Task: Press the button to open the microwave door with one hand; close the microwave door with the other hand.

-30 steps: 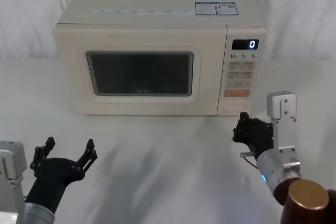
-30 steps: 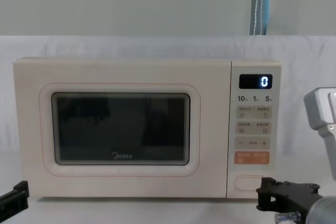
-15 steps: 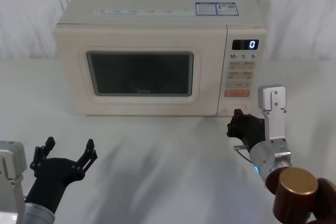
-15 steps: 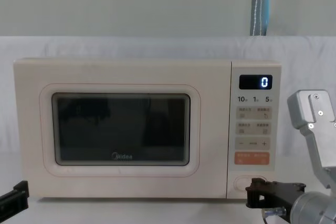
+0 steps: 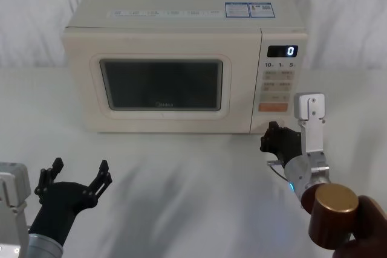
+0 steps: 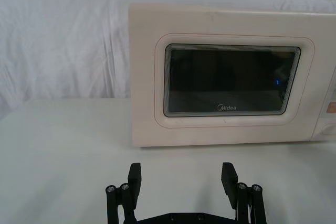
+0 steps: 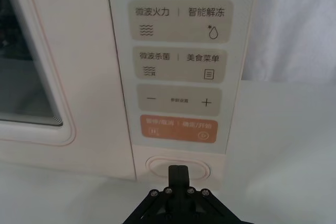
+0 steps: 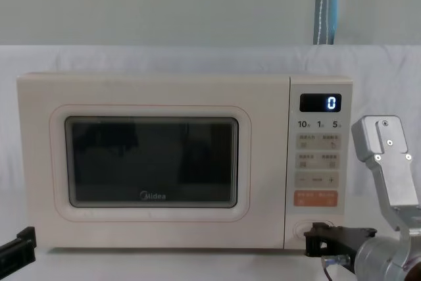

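- The microwave (image 5: 181, 58) sits at the back of the white-draped desk (image 5: 181, 185), its microwave door (image 5: 163, 83) shut flush and the display reading 0.
- The button (image 7: 179, 167) is the wide oval at the bottom of the control panel (image 7: 178, 72), just under the orange key (image 7: 179, 128).
- The right gripper (image 7: 178, 170) has its fingers pressed together into 1 narrow tip, which suits poking a key rather than grasping. In the right wrist view the tip lines up with the button's middle; contact cannot be confirmed.
- The left gripper (image 5: 75, 174) hangs low over the desk in front of the door's left side, fingers spread wide and holding nothing, probably waiting to push the door closed once it swings out.
- Judged from this, the opening press is the step in hand.
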